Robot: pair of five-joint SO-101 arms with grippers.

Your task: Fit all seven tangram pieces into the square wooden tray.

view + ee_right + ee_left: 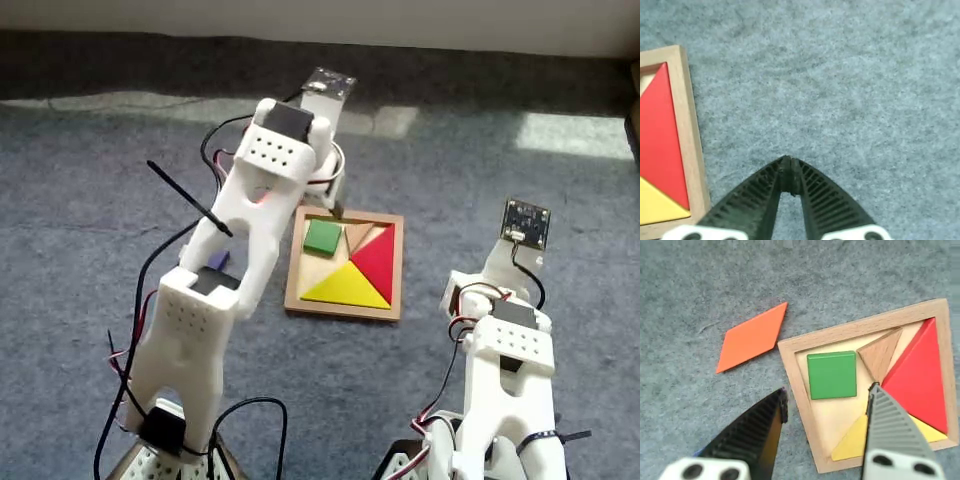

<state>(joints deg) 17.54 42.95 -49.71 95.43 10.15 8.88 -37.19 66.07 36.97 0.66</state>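
Seated: green square (832, 375), wooden triangle (880, 352), red triangle (920, 375) and yellow triangle (852, 442) lie in the tray (790, 370).
Tray: middle of the surface (110, 180).
Left to do: orange parallelogram (752, 336) lies just off a tray corner; likely three pieces remain.
Left tool (827, 391): wide, empty, above the tray's edge.
Right tool (790, 172): closed, empty, beside the tray.
Surface: grey, felt-like; sun patches (560, 132) near the far edge.

So the whole surface is a grey-blue carpet (100, 200), short and fuzzy, and it runs under and all around the left gripper (827, 391) and the right gripper (790, 165). Far beyond both of them it drops into a dark shadowed band (150, 60), with a pale strip of wall (400, 20) behind that. Two bright light patches (570, 135) sit on the carpet out there, one beyond each gripper.
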